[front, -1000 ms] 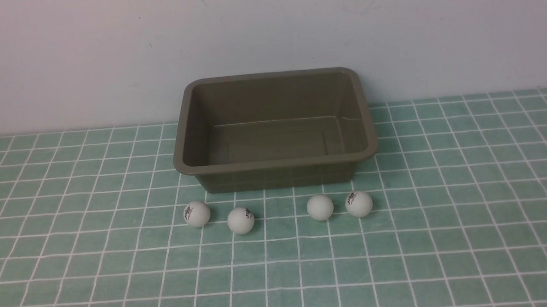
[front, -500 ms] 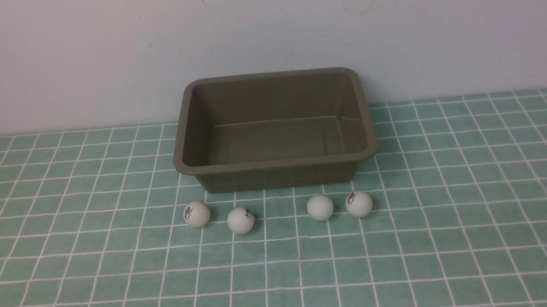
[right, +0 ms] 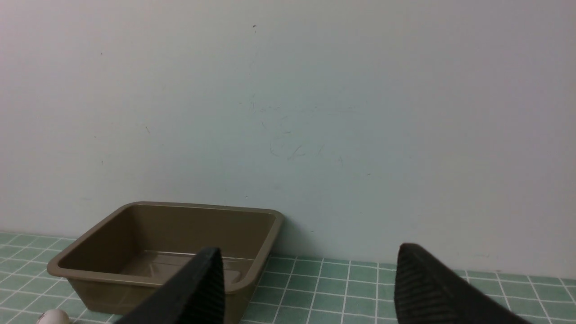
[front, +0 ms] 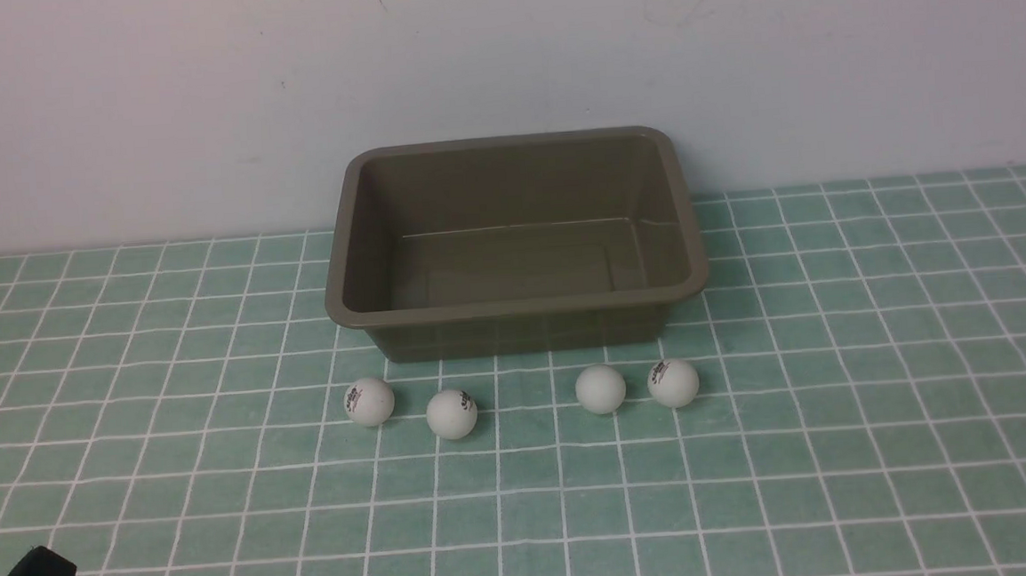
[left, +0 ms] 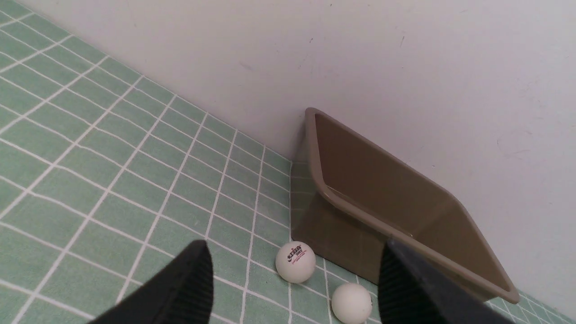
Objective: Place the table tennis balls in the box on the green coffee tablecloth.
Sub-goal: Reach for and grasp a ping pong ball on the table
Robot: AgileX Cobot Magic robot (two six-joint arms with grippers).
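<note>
Four balls (front: pixel 369 401) are laid in a row on the green tablecloth (front: pixel 840 393) at mid-frame, just below the empty box (front: pixel 518 305), presumably for short carries, while the left end effector (left: pixel 294 252) and right end effector (right: pixel 308 256) are held spread, empty, ready.

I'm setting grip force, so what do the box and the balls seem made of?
The box looks like moulded plastic: olive-brown, faintly glossy, with rounded corners and a rolled rim. The four balls look like smooth matte white plastic, some with small printed logos; likely hollow, though unseen.
</note>
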